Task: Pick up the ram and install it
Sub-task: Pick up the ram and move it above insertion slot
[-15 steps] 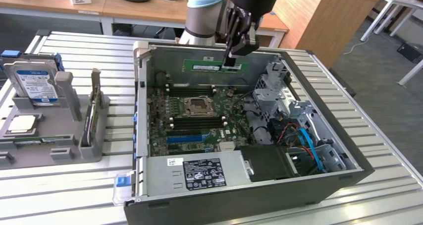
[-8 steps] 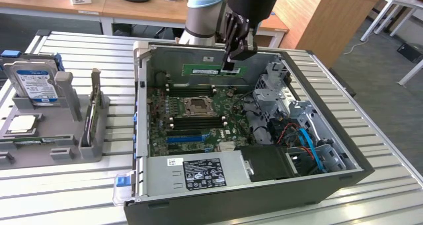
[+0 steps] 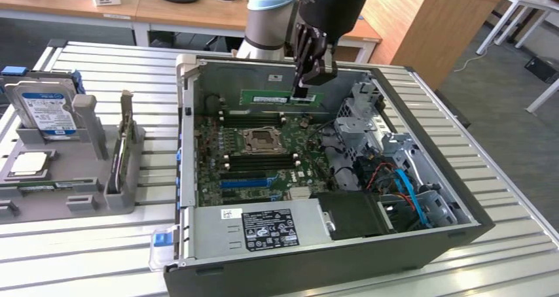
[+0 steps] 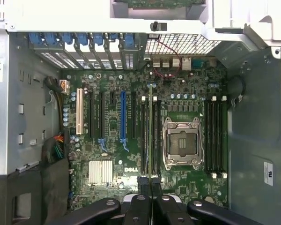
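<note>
Ram (image 3: 266,97) hangs level above the motherboard (image 3: 253,159), one end clamped in the gripper (image 3: 305,95), inside the open case (image 3: 188,127).

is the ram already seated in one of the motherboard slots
No, the ram is clamped in the gripper, raised above the motherboard inside the open case.

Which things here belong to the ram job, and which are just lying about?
For the job: the ram, held in the shut gripper; the open computer case; its motherboard.
Lying about: the hard drive; the grey rack.
</note>
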Controlling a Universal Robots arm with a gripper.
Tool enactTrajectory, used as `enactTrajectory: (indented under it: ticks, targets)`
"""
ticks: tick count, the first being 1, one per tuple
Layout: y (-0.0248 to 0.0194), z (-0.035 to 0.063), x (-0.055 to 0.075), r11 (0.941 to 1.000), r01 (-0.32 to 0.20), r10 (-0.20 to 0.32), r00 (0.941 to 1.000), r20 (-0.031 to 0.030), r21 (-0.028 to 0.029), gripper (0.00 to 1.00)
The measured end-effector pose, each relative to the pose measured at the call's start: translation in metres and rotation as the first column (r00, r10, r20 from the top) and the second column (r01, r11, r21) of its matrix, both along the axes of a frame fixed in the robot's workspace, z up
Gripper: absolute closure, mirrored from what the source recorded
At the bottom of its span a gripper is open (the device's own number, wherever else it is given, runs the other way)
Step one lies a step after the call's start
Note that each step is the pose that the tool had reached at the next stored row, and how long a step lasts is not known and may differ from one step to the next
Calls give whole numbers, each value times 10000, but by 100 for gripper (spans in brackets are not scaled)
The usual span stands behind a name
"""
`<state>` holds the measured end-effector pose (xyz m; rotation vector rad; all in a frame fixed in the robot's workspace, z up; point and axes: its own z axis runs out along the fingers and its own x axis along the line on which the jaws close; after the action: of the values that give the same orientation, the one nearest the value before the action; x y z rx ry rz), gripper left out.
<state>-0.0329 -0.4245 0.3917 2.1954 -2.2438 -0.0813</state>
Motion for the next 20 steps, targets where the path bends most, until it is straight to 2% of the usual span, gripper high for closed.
enactTrajectory:
  ticks: [3, 5, 11, 13, 20]
  targets:
    - [0, 0, 0, 10000, 0, 0, 10000, -1, 0, 88]
    - [15, -4, -2, 10000, 4, -4, 10000, 1, 4, 88]
    - [148, -19, 0, 10000, 0, 0, 10000, 0, 2, 88]
    - [174, -22, 0, 10000, 0, 0, 10000, 0, 1, 88]
    - [182, -41, 0, 10000, 0, 0, 10000, 0, 3, 88]
